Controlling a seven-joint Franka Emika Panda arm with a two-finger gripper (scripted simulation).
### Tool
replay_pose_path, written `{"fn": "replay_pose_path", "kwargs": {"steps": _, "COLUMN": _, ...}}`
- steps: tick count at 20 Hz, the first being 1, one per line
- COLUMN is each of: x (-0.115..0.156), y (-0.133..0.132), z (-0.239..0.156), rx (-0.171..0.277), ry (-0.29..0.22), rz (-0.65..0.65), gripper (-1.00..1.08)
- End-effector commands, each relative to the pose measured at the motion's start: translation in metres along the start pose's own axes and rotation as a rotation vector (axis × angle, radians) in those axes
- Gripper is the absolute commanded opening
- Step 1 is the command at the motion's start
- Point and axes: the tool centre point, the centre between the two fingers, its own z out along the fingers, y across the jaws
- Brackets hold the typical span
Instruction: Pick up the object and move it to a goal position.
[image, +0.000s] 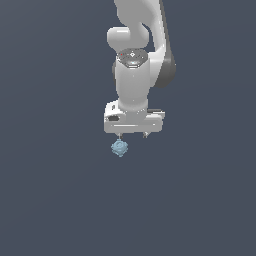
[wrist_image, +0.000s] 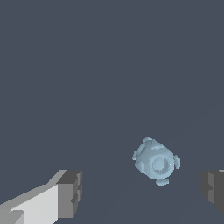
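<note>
Resting on the dark grey surface (image: 55, 190), the object (image: 119, 148) was a small pale-blue knobbly ball with a round socket on its face, lying just below the claw (image: 132, 135), whose fingers (wrist_image: 70, 192) stood wide apart, gripping nothing.

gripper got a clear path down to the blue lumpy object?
Probably yes: the gripper is open above the pale-blue knobbly object, nothing lies between them, though it sits nearer one finger than centred.
</note>
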Motion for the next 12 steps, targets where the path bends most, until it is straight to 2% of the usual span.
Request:
{"fn": "replay_pose_path", "kwargs": {"steps": 1, "x": 0.000, "y": 0.000, "z": 0.000, "rx": 0.000, "ry": 0.000, "rz": 0.000, "gripper": 1.00}}
{"fn": "replay_pose_path", "kwargs": {"steps": 12, "x": 0.014, "y": 0.001, "z": -0.021, "rx": -0.018, "ry": 0.049, "rz": -0.015, "gripper": 1.00}}
